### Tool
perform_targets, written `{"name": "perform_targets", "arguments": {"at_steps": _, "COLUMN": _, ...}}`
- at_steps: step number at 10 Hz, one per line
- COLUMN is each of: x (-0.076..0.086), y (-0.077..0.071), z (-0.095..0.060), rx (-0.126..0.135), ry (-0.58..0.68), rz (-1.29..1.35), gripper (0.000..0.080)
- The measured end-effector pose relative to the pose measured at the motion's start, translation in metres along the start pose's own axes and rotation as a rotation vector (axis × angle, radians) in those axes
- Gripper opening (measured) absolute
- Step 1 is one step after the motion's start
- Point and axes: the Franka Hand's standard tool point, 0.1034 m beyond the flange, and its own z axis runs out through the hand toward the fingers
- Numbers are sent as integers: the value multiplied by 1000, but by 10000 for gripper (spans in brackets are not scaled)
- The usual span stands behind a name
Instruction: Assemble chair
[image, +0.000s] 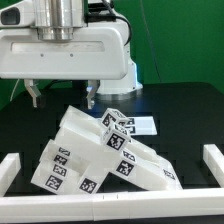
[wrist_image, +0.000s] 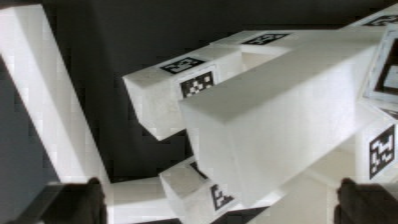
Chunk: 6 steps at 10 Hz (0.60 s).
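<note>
Smooth white plastic chair blocks (image: 95, 155), faintly glossy, tagged with matt black-and-white squares. Set on a matt black table (image: 185, 110). Glossy white plastic arm casing (image: 70, 55) above.

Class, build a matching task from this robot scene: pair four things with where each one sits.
Things:
1. gripper
2. chair parts
3. marker board
4. white border rail

Places:
A. flat on the table behind the pile
B. along the table's edge
C. above the pile, touching nothing
D. heaped mid-table, leaning on each other

Pairs: 1-C, 2-D, 3-A, 4-B
</note>
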Motion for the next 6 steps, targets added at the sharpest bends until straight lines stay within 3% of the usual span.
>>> {"name": "perform_targets", "arguments": {"at_steps": 2, "x": -3, "y": 18, "z": 4, "rx": -15, "ry": 12, "rz": -9, "gripper": 649}}
{"name": "perform_targets", "arguments": {"at_steps": 6, "x": -11, "y": 60, "z": 34, "rx": -64, "ry": -1, "rz": -21, "gripper": 649}}
